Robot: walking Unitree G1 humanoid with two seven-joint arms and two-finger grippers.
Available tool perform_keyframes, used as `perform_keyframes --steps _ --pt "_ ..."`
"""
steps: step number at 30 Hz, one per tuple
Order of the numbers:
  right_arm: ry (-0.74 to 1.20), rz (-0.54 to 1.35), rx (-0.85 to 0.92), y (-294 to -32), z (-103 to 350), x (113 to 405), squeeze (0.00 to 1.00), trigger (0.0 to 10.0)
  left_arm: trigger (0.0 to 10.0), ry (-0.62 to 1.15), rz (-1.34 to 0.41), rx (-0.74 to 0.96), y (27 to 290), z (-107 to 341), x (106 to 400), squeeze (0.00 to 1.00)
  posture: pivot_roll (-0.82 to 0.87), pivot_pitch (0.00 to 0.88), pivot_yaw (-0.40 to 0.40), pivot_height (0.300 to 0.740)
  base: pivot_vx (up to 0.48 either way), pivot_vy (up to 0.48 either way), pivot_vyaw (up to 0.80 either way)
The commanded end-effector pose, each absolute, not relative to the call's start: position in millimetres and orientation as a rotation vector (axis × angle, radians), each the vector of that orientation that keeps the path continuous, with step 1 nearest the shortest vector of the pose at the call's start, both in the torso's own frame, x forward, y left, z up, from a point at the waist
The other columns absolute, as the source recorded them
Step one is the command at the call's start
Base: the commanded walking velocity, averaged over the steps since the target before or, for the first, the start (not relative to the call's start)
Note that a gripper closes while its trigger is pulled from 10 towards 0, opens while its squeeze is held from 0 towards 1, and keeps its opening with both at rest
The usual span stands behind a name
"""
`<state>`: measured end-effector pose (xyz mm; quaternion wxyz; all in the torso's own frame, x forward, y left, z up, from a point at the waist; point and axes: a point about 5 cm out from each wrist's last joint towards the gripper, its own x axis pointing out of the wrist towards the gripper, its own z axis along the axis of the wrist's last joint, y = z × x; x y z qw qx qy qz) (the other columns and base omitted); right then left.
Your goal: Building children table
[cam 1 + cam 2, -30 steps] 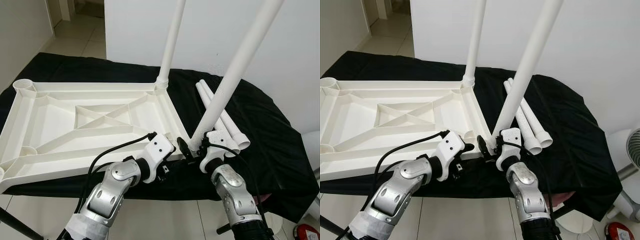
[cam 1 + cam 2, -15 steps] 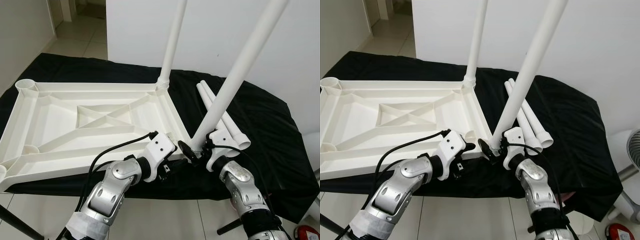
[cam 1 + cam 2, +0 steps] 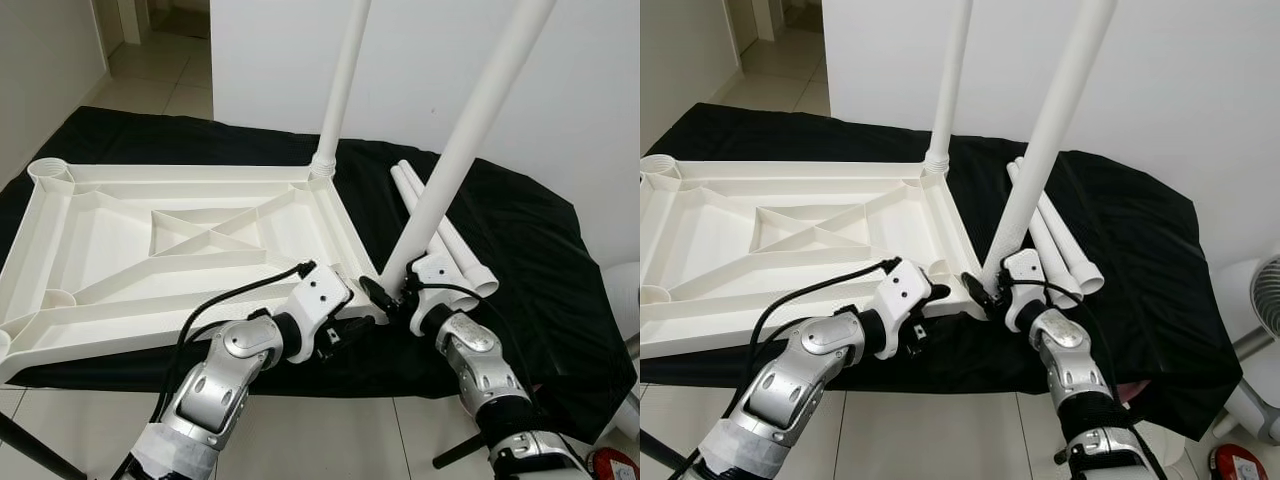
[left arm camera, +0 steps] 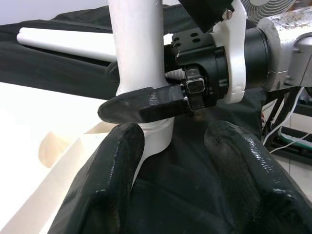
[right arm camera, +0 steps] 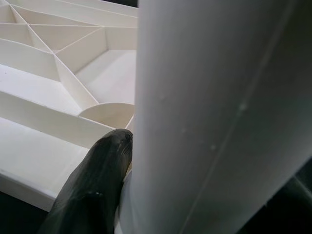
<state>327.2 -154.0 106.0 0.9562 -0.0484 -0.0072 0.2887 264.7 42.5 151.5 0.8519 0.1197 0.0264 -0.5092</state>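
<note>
1. Straighter than a second ago, the tilted table leg stands at the inverted tabletop's near corner.
2. Right gripper clenches its base.
3. Left gripper, fingers spread, waits just beside.

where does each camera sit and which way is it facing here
Left and right eye: on the head, looking forward and down at the upturned tabletop on a black cloth; both arms show.
Left wrist: looks along the left gripper at the right gripper clamped on the leg.
Right wrist: pressed up to that leg; one finger shows.
Shared: both wrist views see the held leg at the tabletop's near right corner.
</note>
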Motion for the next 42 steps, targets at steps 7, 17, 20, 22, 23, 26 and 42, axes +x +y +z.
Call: perform_keyframes --steps 7,17,20,22,23,26,42 --pt "0.003 0.625 -0.108 -151.2 98.8 325.6 0.0 0.0 10.0 0.053 -1.024 0.261 40.5 150.9 265.1 0.0 0.04 0.0 -0.143 0.74 0.0 0.0 0.0" --pt "0.059 0.509 -0.063 -151.7 86.9 319.5 0.0 10.0 10.0 0.055 -1.019 0.255 40.7 150.7 264.6 0.0 0.04 0.0 -0.148 0.74 0.0 0.0 0.0" --pt "0.083 0.463 -0.073 -148.9 82.6 317.2 0.0 10.0 10.0 0.055 -1.02 0.254 40.6 150.7 264.1 0.0 0.03 0.0 -0.148 0.74 0.0 0.0 0.0" --pt "0.121 0.316 -0.013 -148.4 79.3 316.0 0.0 10.0 10.0 0.058 -1.023 0.255 40.2 150.0 263.4 0.0 0.03 0.0 -0.146 0.74 0.0 0.0 0.0" --pt "0.121 0.316 -0.013 -148.4 79.3 316.0 0.0 10.0 10.0 0.058 -1.023 0.255 40.2 150.0 263.4 0.0 0.03 0.0 -0.146 0.74 0.0 0.0 0.0" --pt "0.136 0.253 0.009 -148.8 78.7 315.4 0.0 10.0 10.0 0.058 -1.025 0.255 40.2 149.9 263.1 0.0 0.03 0.0 -0.145 0.74 0.0 0.0 0.0" --pt "0.155 -0.026 0.146 -122.7 90.1 296.7 0.0 10.0 10.0 0.068 -1.035 0.263 38.5 146.9 259.7 0.0 0.02 0.0 -0.144 0.74 0.0 0.0 0.0"
